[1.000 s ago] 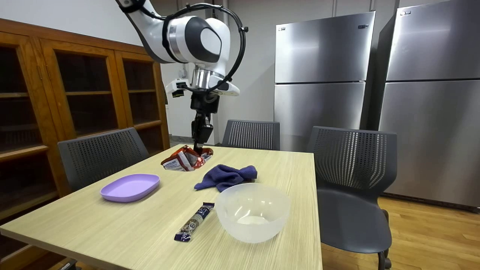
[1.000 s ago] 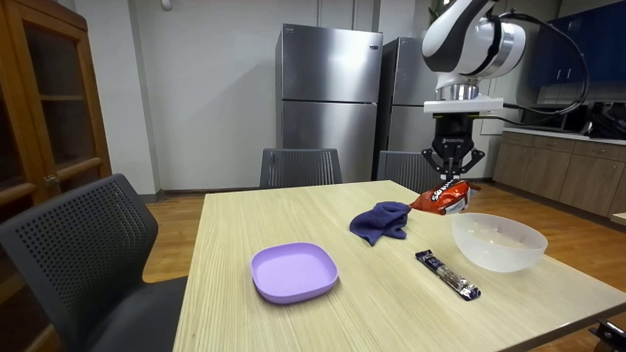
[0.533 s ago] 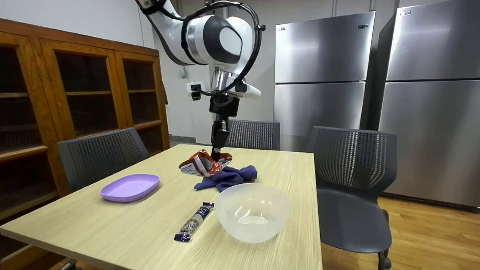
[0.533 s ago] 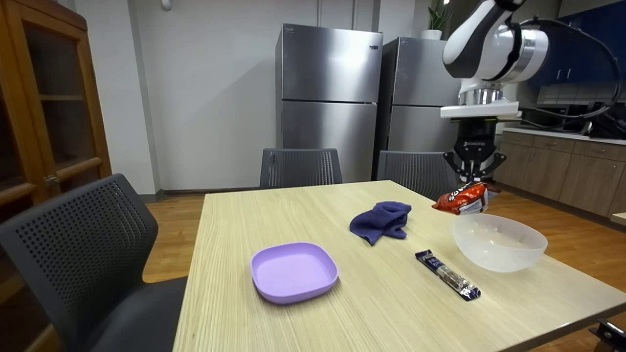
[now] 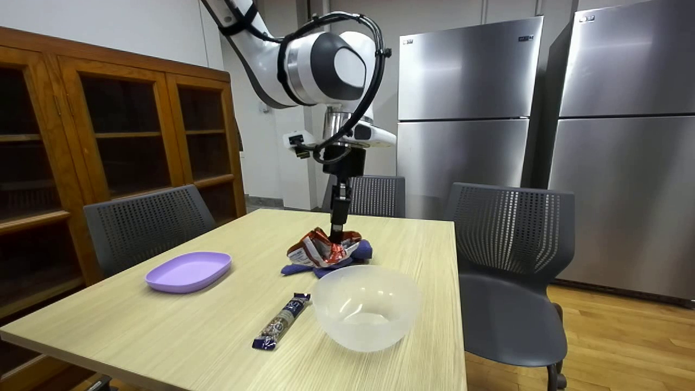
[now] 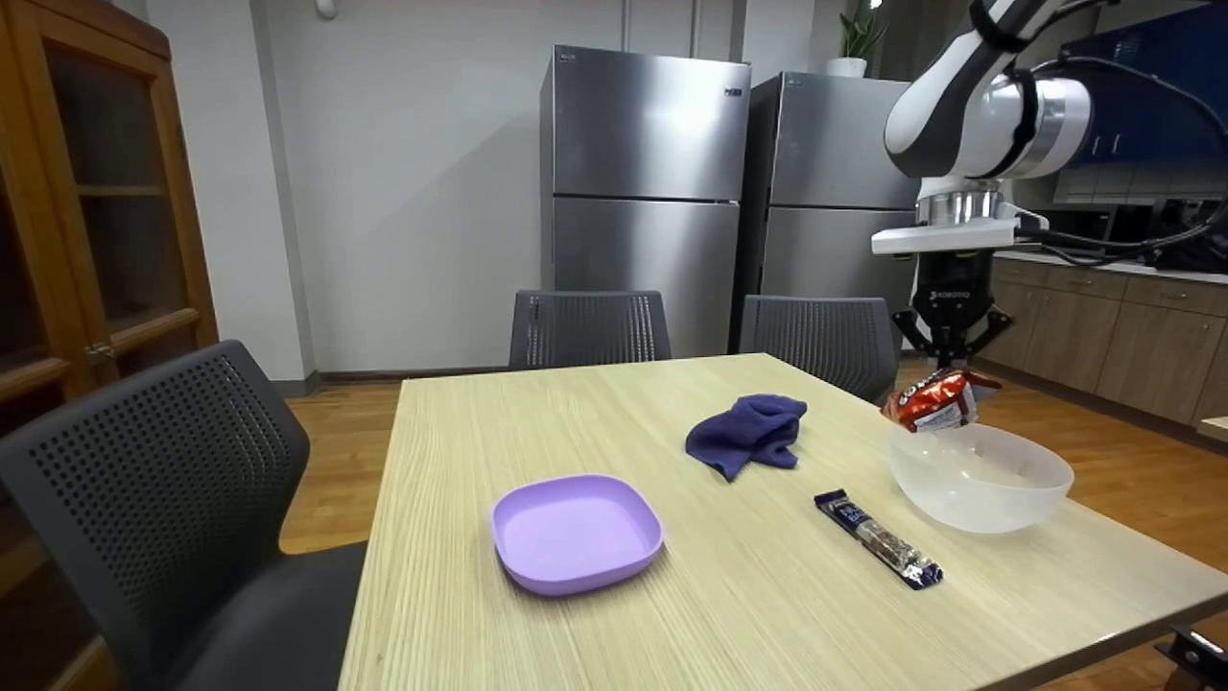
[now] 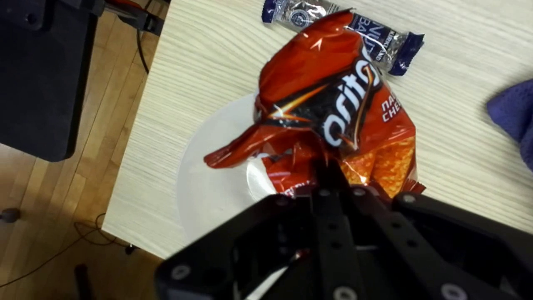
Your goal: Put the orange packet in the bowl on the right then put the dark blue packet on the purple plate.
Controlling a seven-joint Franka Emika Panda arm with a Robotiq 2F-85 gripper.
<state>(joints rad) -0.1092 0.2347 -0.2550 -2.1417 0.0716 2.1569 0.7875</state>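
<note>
Clenching the orange packet [image 7: 333, 108] in my fingers [image 5: 336, 231], I hold it above the desk [image 5: 184, 336]; in the wrist view it covers part of the bowl [image 7: 216, 183]. In both exterior views the bowl stands near the right edge, the dark blue packet [image 6: 879, 539] beside it, the purple plate [image 6: 576, 533] closer to the left edge.

bright | fridge [image 6: 645, 173]: glare | purple plate [image 6: 578, 533]: soft shadow | pincer [image 7: 328, 171]: dark

Two steel refrigerators [image 5: 467, 98] and a wooden cabinet [image 5: 87, 141] stand along pale walls [image 6: 413, 221]; dark chairs [image 5: 510, 239] edge the table [image 6: 576, 422] above wooden flooring [image 5: 624, 331].
</note>
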